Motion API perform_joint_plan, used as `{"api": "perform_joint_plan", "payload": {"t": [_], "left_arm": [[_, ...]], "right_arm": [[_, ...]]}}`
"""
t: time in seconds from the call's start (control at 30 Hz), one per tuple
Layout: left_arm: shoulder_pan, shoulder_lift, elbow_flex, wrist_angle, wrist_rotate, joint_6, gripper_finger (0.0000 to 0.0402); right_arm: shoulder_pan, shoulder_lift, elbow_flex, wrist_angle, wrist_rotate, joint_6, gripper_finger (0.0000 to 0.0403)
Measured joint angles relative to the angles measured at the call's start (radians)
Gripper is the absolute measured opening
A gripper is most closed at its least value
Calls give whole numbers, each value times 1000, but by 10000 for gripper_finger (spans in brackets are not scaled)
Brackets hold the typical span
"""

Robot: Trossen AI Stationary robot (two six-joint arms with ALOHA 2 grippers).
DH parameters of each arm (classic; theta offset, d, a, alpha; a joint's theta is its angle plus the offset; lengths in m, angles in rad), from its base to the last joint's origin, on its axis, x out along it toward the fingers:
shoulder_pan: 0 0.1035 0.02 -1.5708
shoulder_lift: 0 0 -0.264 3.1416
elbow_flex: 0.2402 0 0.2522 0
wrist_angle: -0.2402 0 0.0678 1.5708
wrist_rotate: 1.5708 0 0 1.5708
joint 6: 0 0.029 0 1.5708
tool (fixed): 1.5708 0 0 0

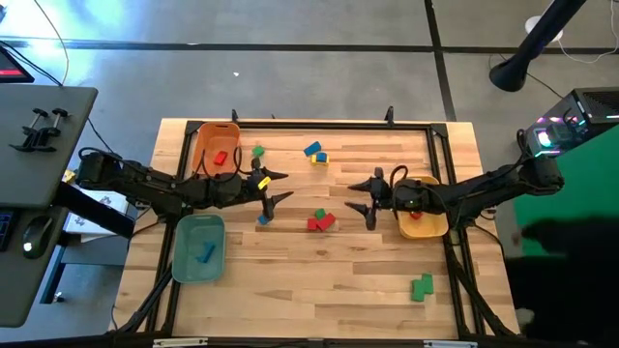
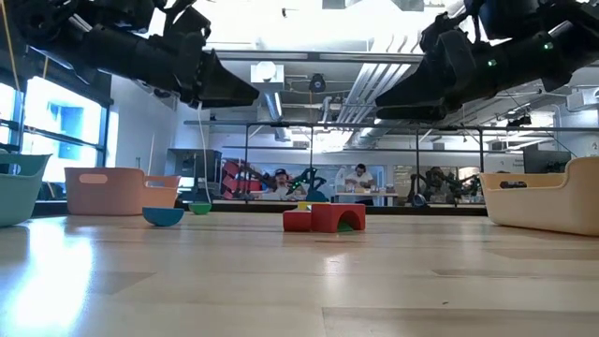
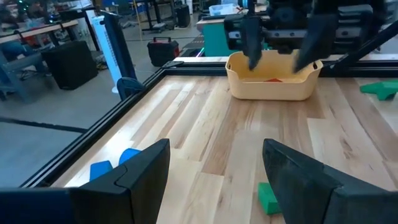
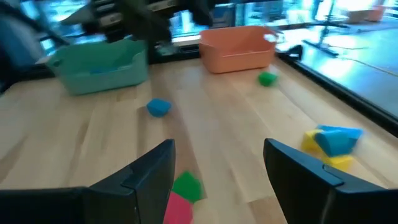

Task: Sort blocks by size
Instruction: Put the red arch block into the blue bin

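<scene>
Right now both claws are hanging over the middle of the wooden table (image 1: 290,290), and both are spread wide with nothing in them. The left gripper (image 1: 278,188) is pointing toward the right gripper (image 1: 362,196), and the red blocks (image 1: 320,222) are lying between them with a small green block (image 1: 320,213) touching them.

More blocks are waiting around the table. A blue and yellow pair (image 1: 315,153) is sitting near the far edge, a green block (image 1: 258,152) is lying beside the orange tray (image 1: 200,145), a small blue block (image 1: 262,219) is sitting just under the left claw, and two green ones (image 1: 422,286) are resting near the front right. One red block (image 1: 221,158) is already lying in the orange tray, and a blue one (image 1: 205,253) in the teal tray (image 1: 184,261). The yellow tray (image 1: 435,228) is sitting under the right arm.

The blocks are looking small, hard and light, so they are probably easy to lift but easy to knock away. Pinching one across its two flat sides, near its middle, is looking like the safest way. The touching red ones are looking tricky, since a finger could bump the neighbor.
</scene>
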Motion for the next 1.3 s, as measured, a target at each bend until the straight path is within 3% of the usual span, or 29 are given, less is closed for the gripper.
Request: {"api": "perform_joint_plan", "payload": {"t": [0.1,0.2,0.43,0.8,1.07,1.3], "left_arm": [[0,0,0,8,1,0,243],[0,0,0,29,16,0,243],[0,0,0,53,47,0,243],[0,0,0,53,47,0,243],[0,0,0,53,47,0,243],[0,0,0,52,47,0,243]], "right_arm": [[1,43,0,1,-170,-76,240],[1,120,0,-1,-245,-85,240],[1,288,59,0,-281,-69,240],[-33,509,243,-62,-353,-314,240],[-103,557,300,-173,-358,-356,240],[-105,556,302,-193,-388,-279,230]]}}
